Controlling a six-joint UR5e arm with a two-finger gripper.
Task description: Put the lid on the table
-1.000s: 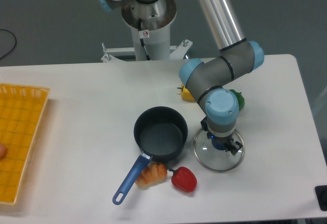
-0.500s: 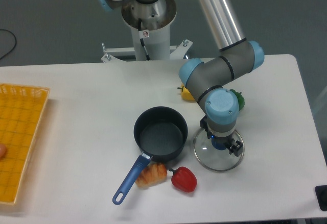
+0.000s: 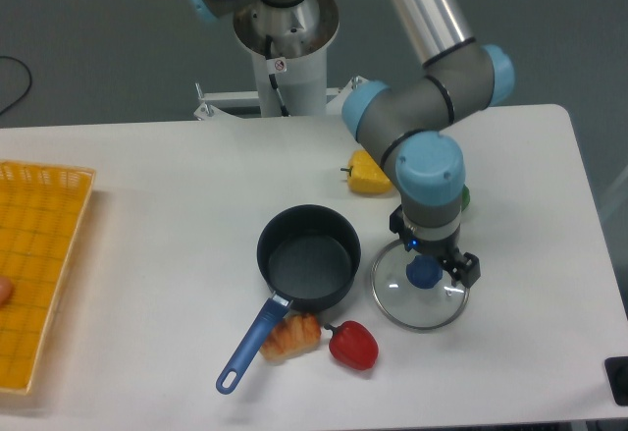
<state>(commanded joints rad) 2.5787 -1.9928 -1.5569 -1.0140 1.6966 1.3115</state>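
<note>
Because the lid (image 3: 420, 292) lies flat on the table (image 3: 147, 186), directly below the gripper (image 3: 432, 265) and just right of the pan (image 3: 308, 257), the placing looks done. The blue knob shows uncovered beneath the fingers, so the gripper appears spread and clear of it, holding nothing. A red pepper (image 3: 353, 345) and a pastry (image 3: 290, 336) sit below-left of the gripper.

Clear glass lid (image 3: 420, 296) with thin metal rim lies on the smooth white table (image 3: 147, 186).
</note>
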